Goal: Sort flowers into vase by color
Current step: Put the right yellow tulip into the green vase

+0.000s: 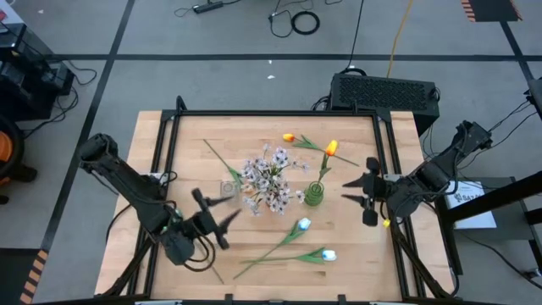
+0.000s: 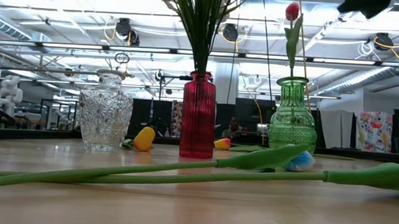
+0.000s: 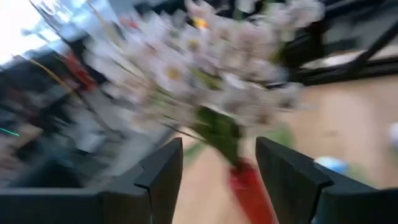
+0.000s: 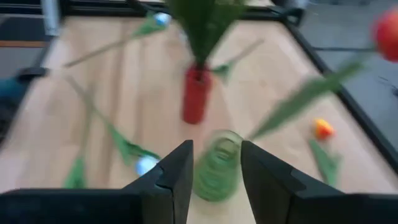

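Blurred blossoms (image 3: 205,68) — stems hidden.

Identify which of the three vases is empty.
The clear cut-glass vase: nothing stands in it. The red ribbed vase holds the pale blossom sprays, and the green glass vase holds one orange-yellow tulip.

Wooden table (image 1: 129,252) with vases (image 1: 313,196), tulips (image 1: 302,225)

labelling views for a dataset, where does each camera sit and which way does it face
High: overhead, straight down on the table; both arms, left gripper, right gripper.
Low: tabletop height, level across at clear vase, red vase, green vase; arm tip at top.
Left wrist: past own fingers at the blossoms.
Right wrist: past own fingers at the green vase.
All four show the red vase.
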